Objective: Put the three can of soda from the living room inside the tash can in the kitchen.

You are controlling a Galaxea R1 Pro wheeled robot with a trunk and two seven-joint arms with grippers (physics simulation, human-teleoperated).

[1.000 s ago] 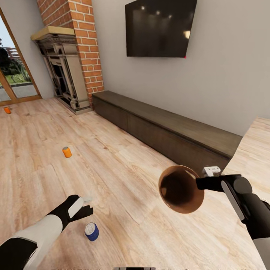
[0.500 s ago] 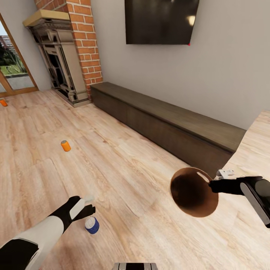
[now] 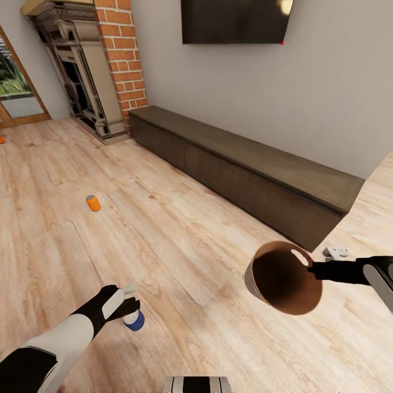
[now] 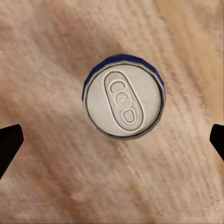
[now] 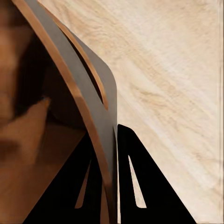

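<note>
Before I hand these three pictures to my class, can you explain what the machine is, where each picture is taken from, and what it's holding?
It is a simulated two-armed robot. The head camera looks down over both arms at a wooden floor. The left end effector hangs open over a blue can; the left wrist camera looks straight down on that can's silver top. The right end effector grips the rim of a tan bin, seen close up from the right wrist camera. An orange can stands farther off.

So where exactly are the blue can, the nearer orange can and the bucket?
Blue can (image 4: 123, 98): left wrist view, on its silvery top.
Nearer orange can (image 3: 93, 203): head view, on its orange side.
Bucket (image 3: 284, 279): head view, on its dark brown inside.
</note>
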